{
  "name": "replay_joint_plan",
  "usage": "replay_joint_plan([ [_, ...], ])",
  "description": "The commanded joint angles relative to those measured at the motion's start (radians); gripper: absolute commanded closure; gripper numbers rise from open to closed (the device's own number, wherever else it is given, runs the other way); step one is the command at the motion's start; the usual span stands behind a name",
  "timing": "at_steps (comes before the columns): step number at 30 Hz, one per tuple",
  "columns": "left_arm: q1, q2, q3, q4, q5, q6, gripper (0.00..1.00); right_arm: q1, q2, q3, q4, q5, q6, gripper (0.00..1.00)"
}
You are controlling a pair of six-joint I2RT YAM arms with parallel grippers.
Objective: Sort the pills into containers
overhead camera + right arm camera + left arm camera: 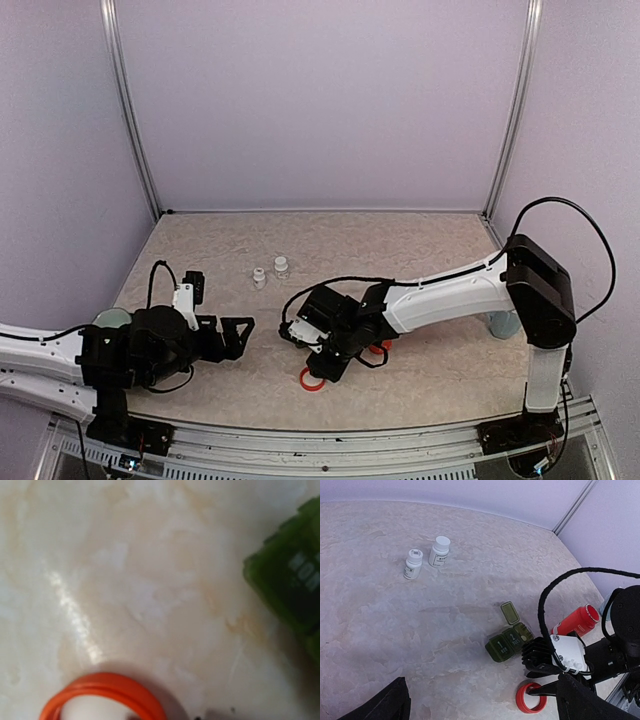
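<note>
The containers are a dark green strip of three compartments on the table, also seen in the right wrist view. The right-hand lid stands open, and a small pale speck lies inside that compartment. No loose pills show. A red cap lies ring-side up in front of the strip. My right gripper reaches in from the right, its thin fingers still apart at the cap's right rim. My left gripper hovers wide open to the left, holding nothing.
Two small white bottles stand upright at the back left. A red bottle lies on its side, uncapped, behind the right gripper. A pale blue mug stands near the right arm's base. Walls enclose the table.
</note>
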State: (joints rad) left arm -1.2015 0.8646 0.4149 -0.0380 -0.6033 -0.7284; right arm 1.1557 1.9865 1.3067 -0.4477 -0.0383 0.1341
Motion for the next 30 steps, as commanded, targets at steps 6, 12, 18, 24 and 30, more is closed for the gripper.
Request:
replay_joint_plan([
  [6,-0.005,-0.013,-0.019,0.017,-0.001,-0.006,0.01,-0.003,-0.012,0.011,0.01,-0.039,-0.019,0.99],
  [12,-0.006,-0.016,-0.021,0.023,0.004,-0.004,0.01,-0.011,-0.002,0.017,-0.004,-0.051,-0.027,1.0],
  [18,-0.012,-0.027,-0.04,0.097,0.065,0.043,0.01,-0.032,-0.122,-0.047,0.098,-0.06,-0.008,1.0],
  [24,-0.031,-0.065,-0.136,0.455,0.326,0.261,0.01,-0.126,-0.442,-0.268,0.424,-0.206,0.105,1.0],
  [30,-0.033,0.007,-0.121,0.709,0.534,0.56,0.01,-0.179,-0.62,-0.375,0.603,-0.289,0.254,1.0],
])
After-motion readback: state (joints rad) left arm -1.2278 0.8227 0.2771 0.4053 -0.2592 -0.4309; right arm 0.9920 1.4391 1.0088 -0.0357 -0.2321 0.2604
